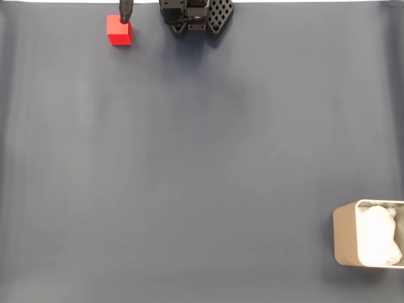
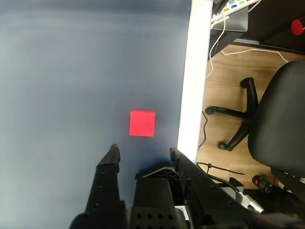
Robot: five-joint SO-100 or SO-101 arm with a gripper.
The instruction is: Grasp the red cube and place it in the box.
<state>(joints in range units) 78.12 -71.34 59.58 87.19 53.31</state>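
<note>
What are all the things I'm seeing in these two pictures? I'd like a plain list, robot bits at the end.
red cube: one, bright red, near the top left edge of the mat in the fixed view; in the wrist view just ahead of the fingertips, apart from them.
box: one, beige-grey with white lining, at the lower right of the fixed view, cut off by the frame.
mat: one, dark blue-grey, covering the table.
table edge: one, white strip beside the mat in the wrist view.
office chair: one, black, on the wooden floor beyond the table.
cables: several, white, on the floor.
gripper: one, black, open, above the mat, aimed at the cube.
</note>
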